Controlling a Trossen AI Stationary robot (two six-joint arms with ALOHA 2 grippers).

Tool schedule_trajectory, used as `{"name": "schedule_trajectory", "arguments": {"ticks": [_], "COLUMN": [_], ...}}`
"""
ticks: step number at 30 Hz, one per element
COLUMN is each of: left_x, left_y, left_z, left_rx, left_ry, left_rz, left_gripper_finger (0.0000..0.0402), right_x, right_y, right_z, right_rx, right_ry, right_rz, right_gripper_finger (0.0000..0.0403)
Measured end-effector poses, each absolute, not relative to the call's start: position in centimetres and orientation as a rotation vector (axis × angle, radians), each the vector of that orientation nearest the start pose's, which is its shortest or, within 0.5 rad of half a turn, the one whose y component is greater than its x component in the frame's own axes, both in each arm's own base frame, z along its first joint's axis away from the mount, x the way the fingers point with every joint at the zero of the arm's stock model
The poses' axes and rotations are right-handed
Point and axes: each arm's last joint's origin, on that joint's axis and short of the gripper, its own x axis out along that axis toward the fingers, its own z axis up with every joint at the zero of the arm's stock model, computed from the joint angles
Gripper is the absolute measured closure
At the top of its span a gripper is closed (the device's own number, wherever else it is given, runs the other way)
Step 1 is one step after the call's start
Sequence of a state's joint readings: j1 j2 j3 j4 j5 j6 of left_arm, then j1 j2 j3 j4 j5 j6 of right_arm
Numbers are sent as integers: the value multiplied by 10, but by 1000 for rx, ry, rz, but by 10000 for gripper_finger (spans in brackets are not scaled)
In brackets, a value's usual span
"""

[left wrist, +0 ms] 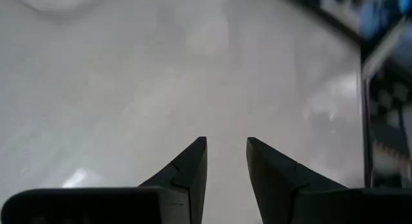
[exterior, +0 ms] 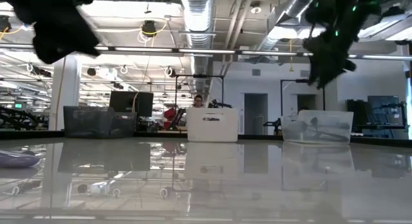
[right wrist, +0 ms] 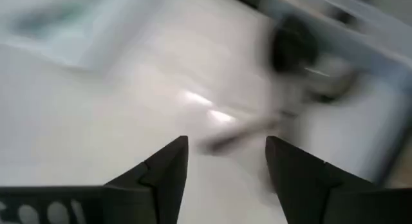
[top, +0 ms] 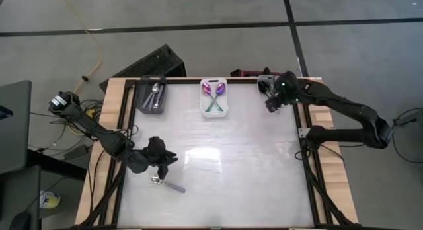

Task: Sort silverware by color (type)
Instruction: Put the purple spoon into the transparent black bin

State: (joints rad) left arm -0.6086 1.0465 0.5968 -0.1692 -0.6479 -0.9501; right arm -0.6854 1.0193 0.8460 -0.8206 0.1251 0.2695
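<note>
One spoon (top: 168, 184) is left loose on the worktop (top: 225, 164), lying flat near the left front edge, bowl toward the left tool (top: 160, 165) and handle trailing away toward the front. Its finish looks pale purple, though the bowl is too small to read surely. The left tool hangs just behind the bowl end, near it but apart; in the left wrist view its fingers (left wrist: 193, 166) stand parted with nothing between them and only bare worktop ahead, so the spoon is not yet lined up under them.

To do this pick well, I would bring the tool over the handle's middle, turn the wrist so the fingers straddle the handle crosswise, and come down until the tips nearly graze the surface before pinching; a flat, slick handle will likely skate if caught at an angle.

If purple, it belongs in the white bin (top: 215, 98), where purple spoons (top: 214, 91) already lie; silver ones (top: 155, 92) sit in the dark bin (top: 152, 98).

The right tool (top: 271, 101) hovers at the far right corner, released and empty.
</note>
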Motion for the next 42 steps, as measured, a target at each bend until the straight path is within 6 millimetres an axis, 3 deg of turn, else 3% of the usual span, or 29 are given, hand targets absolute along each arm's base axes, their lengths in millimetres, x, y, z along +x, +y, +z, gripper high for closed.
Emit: {"name": "schedule_trajectory", "arguments": {"ticks": [3,6,16,24,27,32,42], "left_x": [174,164,144,140,139,132,128], "left_y": [-106,-113,-173,-177,-178,-180,-179], "left_z": [218,209,191,184,184,182,180], "left_rx": [-535,-485,-333,-324,-323,-299,-302], "left_ry": [579,696,779,802,821,856,851], "left_rz": [216,190,-147,-110,-140,-156,-103], "left_gripper_finger": [307,307,307,307,307,307,307], "right_x": [156,185,301,410,447,494,552], "right_y": [-103,-73,79,154,171,181,172], "right_z": [278,280,262,229,213,186,159], "right_rx": [564,565,392,309,286,218,192], "right_ry": [731,623,271,415,505,623,613], "right_rz": [-647,-427,88,155,123,48,183], "right_gripper_finger": [175,185,218,237,242,245,219]}}
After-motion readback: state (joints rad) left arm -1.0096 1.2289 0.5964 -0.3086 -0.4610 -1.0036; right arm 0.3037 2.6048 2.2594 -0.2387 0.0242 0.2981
